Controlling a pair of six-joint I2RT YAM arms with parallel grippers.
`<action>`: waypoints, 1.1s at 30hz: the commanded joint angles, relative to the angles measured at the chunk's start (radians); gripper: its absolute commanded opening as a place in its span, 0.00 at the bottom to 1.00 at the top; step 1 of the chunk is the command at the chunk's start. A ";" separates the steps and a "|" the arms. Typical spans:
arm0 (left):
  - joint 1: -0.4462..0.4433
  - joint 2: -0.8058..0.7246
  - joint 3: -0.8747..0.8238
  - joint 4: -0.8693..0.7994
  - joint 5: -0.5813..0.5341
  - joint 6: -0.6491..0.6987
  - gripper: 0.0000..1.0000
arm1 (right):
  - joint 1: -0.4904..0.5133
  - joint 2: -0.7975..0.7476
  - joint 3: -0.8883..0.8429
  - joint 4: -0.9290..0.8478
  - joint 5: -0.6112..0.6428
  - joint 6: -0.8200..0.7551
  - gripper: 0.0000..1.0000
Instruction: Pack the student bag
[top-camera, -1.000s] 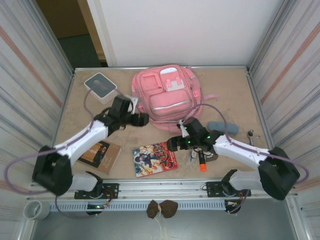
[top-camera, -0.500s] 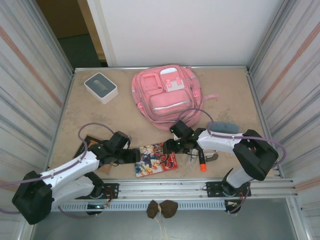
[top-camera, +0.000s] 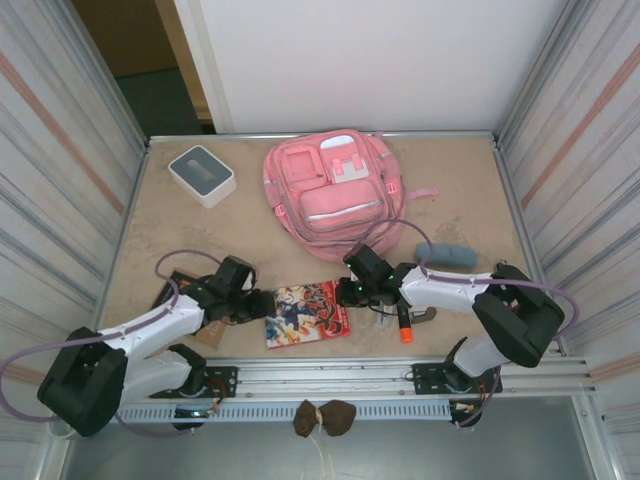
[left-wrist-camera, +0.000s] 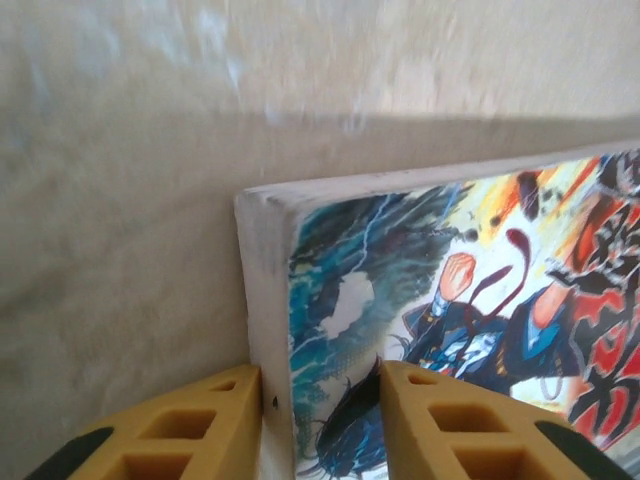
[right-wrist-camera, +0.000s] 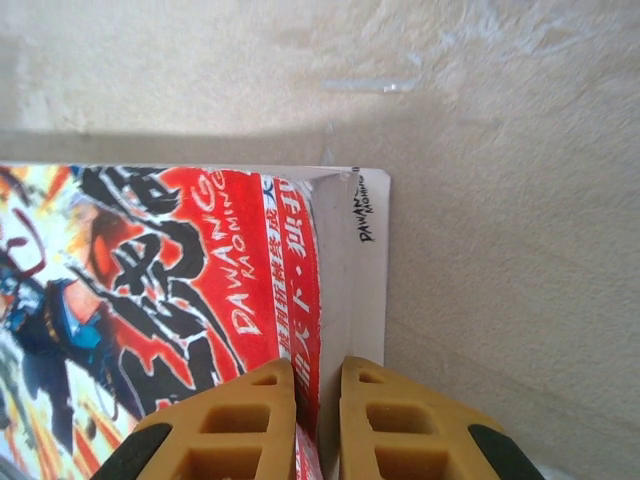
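The student bag lies flat at the back middle of the table, a pink backpack with its front pockets up. A comic book with a red and blue cover lies near the front edge. My left gripper is at its left end. In the left wrist view the yellow fingers stand apart around the comic book's left edge, one by the white page edge and one over the cover; the left gripper is partly open. My right gripper is shut on the comic book at its right end, the right gripper pinching the red cover edge.
A grey-and-white square box stands at the back left. A brown book lies partly under the left arm. A blue-grey pouch, an orange marker and small items lie by the right arm. Metal walls close both sides.
The left arm swung from beside the bag down to the comic's left end. The right gripper moved onto its right end. The right jaws closed, the left only partly.
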 joint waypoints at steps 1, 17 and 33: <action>0.080 0.001 0.070 0.195 0.136 0.041 0.41 | -0.038 -0.091 -0.029 0.217 -0.070 0.096 0.00; 0.156 -0.389 -0.150 0.170 0.145 -0.237 0.85 | 0.033 -0.204 -0.112 0.498 0.306 0.496 0.00; 0.088 -0.050 -0.145 0.599 0.188 -0.377 0.94 | 0.124 -0.054 -0.109 0.689 0.369 0.668 0.00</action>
